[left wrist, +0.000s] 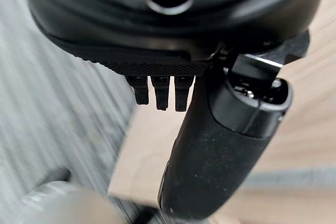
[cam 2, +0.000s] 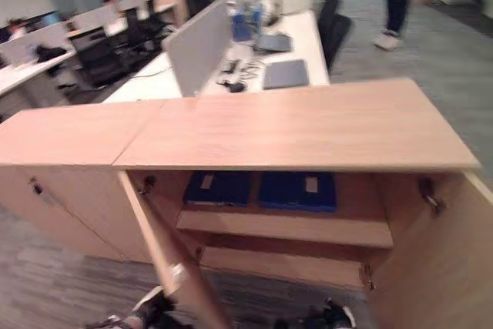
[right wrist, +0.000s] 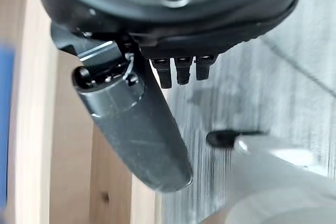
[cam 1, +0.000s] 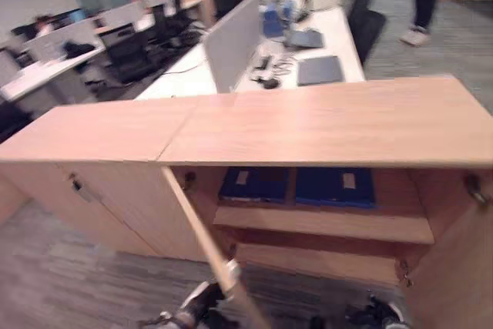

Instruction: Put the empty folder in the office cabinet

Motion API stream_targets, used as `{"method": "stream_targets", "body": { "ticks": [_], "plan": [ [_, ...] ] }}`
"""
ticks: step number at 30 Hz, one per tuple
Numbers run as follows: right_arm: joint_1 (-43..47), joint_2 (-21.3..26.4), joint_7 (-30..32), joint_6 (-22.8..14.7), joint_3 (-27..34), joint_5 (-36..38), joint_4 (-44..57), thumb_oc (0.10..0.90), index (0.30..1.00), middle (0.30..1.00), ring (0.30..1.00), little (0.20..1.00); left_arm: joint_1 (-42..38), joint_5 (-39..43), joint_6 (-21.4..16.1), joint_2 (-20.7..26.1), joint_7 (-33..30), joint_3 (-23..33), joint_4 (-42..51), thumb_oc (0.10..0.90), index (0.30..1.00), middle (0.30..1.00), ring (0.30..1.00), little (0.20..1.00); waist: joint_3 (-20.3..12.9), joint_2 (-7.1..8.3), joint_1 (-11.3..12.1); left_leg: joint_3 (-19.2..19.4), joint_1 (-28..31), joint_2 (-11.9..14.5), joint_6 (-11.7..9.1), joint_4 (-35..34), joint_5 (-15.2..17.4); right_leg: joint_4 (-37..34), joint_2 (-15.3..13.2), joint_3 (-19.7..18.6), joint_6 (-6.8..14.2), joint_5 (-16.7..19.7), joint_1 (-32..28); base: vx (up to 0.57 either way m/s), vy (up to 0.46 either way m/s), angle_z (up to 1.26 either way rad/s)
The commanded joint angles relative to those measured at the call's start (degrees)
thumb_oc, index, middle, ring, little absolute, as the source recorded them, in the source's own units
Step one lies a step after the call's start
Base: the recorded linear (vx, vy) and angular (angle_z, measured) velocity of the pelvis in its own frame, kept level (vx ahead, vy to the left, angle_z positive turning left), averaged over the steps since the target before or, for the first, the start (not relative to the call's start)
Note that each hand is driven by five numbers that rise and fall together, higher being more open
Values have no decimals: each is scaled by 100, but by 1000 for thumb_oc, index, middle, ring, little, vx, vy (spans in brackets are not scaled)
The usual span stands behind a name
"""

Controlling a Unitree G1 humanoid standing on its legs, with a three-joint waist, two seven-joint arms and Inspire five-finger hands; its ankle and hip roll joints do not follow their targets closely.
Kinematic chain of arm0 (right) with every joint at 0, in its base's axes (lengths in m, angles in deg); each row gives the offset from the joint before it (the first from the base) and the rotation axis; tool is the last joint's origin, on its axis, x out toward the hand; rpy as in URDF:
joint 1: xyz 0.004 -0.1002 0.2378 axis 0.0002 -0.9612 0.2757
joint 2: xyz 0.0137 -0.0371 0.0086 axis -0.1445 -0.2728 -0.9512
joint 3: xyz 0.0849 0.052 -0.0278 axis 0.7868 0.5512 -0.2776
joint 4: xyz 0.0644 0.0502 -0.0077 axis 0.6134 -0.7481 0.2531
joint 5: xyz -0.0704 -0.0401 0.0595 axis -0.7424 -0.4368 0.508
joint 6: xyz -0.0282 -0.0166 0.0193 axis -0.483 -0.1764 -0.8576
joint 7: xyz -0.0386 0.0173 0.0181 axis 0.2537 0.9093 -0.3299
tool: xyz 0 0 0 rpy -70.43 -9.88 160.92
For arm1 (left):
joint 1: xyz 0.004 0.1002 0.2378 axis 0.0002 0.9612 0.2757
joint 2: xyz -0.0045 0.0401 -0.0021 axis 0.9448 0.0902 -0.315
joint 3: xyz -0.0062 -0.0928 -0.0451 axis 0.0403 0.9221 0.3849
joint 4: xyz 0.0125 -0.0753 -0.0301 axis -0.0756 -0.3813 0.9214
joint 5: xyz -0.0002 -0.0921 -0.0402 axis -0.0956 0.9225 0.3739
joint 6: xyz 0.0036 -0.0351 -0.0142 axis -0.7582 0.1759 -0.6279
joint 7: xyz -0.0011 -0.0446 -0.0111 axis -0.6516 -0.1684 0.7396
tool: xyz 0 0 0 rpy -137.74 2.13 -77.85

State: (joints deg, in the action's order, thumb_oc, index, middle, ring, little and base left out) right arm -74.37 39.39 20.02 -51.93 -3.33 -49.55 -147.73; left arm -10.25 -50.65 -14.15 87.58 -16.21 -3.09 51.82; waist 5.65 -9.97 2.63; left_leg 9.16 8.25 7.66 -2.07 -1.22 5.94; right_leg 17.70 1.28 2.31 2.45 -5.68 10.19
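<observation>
On the grey carpet floor (cam 1: 62, 283) of an open office stands the wooden office cabinet (cam 1: 308, 125), both doors swung open. Two blue folders (cam 2: 296, 190) lie side by side on its upper shelf (cam 2: 285, 227), well above both hands. Left hand (left wrist: 173, 35) and right hand (right wrist: 173, 30) hang low with fingers spread open, holding nothing.
</observation>
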Motion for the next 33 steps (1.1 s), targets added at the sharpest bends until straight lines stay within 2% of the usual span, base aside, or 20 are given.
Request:
{"method": "stream_targets", "body": {
  "ticks": [1, 2, 3, 5, 6, 7, 8, 9, 10, 12, 14, 15, 18, 19, 27, 33],
  "plan": [
    [145, -175, -29, -178, -360, -253, 98, 800, 900, 900, 900, 900, -883, 156, -945, -49, -72, 117, 887, 800, 900, 900, 900, 900, -89, 612, -256, -473, -904, -319, -330, 847, -733, -2191, -664, -294, 333, 209, -1749, 92, -17, -97],
    [145, -180, -27, -178, -359, -253, 98, 800, 900, 900, 900, 900, -887, 155, -949, -47, -75, 114, 879, 800, 900, 900, 900, 900, -87, 622, -249, -465, -901, -326, -327, 855, -722, -2190, -673, -302, 336, 200, -1753, 168, -36, -58],
    [89, -262, -49, -175, -422, -262, 148, 800, 900, 900, 900, 900, -971, 168, -926, -58, -203, 224, 691, 800, 900, 900, 900, 900, -26, 674, -179, -716, -1116, -375, -346, 798, -851, -2193, -633, -528, 334, 199, -1807, 89, -12, -52],
    [48, -296, -83, -167, -475, -283, 198, 800, 900, 900, 900, 900, -1006, 183, -930, -66, -253, 304, 586, 800, 900, 900, 900, 900, -18, 677, -173, -746, -1066, -394, -326, 668, -857, -2199, -598, -623, 341, 184, -1833, 91, -7, -68],
    [5, -326, -131, -176, -527, -341, 256, 800, 900, 900, 900, 900, -1051, 187, -920, -72, -310, 382, 386, 800, 900, 900, 900, 900, -60, 662, -209, -702, -950, -376, -323, 474, -859, -2203, -559, -647, 352, 178, -1847, 121, 44, -97],
    [-163, -382, -213, -180, -591, -410, 347, 800, 900, 900, 900, 900, -1218, 118, -895, -78, -442, 505, -88, 800, 900, 900, 900, 900, -155, 613, -285, -501, -694, -293, -320, 98, -978, -2185, -500, -662, 359, 229, -1839, 94, 50, -93],
    [-166, -379, -213, -179, -591, -411, 350, 800, 900, 900, 900, 900, -1221, 116, -901, -83, -445, 503, -97, 800, 900, 900, 900, 900, -147, 611, -278, -492, -669, -292, -321, 72, -989, -2185, -499, -669, 358, 228, -1848, 167, 90, -94],
    [-278, -405, -253, -191, -646, -444, 434, 800, 900, 900, 900, 900, -1461, 37, -843, -12, -642, 656, -548, 800, 900, 900, 900, 900, -261, 626, -410, -388, -439, -286, -305, -190, -1012, -2171, -483, -680, 376, 246, -1835, 114, 52, -42],
    [-277, -404, -253, -190, -646, -444, 436, 800, 900, 900, 900, 900, -1466, 37, -849, -15, -643, 655, -557, 800, 900, 900, 900, 900, -257, 624, -406, -382, -429, -284, -306, -204, -1019, -2170, -480, -684, 375, 247, -1836, 195, 89, -40],
    [-468, -448, -330, -213, -748, -431, 623, 800, 900, 900, 900, 900, -2065, 2, -736, 224, -913, 921, -1430, 800, 900, 900, 900, 900, -342, 712, -582, -190, -229, -307, -291, -328, -915, -2139, -489, -733, 430, 204, -1872, 169, 92, -40],
    [-524, -458, -356, -219, -753, -413, 668, 800, 900, 900, 900, 900, -2282, 29, -722, 304, -963, 966, -1678, 800, 900, 900, 900, 900, -358, 736, -612, -135, -183, -311, -282, -349, -890, -2120, -498, -764, 450, 204, -1873, 102, 77, -15],
    [-606, -442, -409, -247, -806, -389, 700, 800, 900, 900, 900, 900, -2745, 42, -680, 508, -1082, 1046, -2206, 800, 900, 900, 900, 900, -418, 768, -703, -71, -123, -336, -259, -378, -834, -2103, -508, -822, 498, 228, -1840, 91, 93, -13],
    [-678, -411, -460, -245, -837, -392, 688, 800, 900, 900, 900, 900, -3247, 7, -619, 779, -1142, 1047, -2735, 800, 900, 900, 900, 900, -458, 812, -765, 17, -76, -361, -239, -378, -755, -2090, -547, -870, 561, 257, -1814, 87, 94, -7],
    [-766, -389, -483, -254, -829, -340, 721, 800, 900, 900, 900, 900, -3615, 164, -573, 995, -1203, 1173, -3074, 800, 900, 900, 900, 900, -509, 841, -828, 60, -52, -392, -219, -378, -689, -2074, -587, -893, 625, 264, -1796, 65, 69, -5],
    [-818, -378, -559, -288, -717, -61, 739, 800, 900, 900, 900, 900, -4203, 401, -616, 1603, -1208, 1306, -3582, 800, 900, 900, 900, 900, -549, 952, -903, 270, 12, -486, -122, -378, -478, -1872, -731, -1004, 797, 308, -1589, 50, 95, -19],
    [-844, -450, -545, -315, -607, 71, 672, 800, 900, 900, 900, 900, -4021, 405, -667, 1562, -1252, 1400, -3447, 800, 900, 900, 900, 900, -563, 1022, -838, 304, 46, -560, -59, -378, -375, -1861, -838, -965, 883, 353, -1544, 25, 80, -6]
  ]
}}
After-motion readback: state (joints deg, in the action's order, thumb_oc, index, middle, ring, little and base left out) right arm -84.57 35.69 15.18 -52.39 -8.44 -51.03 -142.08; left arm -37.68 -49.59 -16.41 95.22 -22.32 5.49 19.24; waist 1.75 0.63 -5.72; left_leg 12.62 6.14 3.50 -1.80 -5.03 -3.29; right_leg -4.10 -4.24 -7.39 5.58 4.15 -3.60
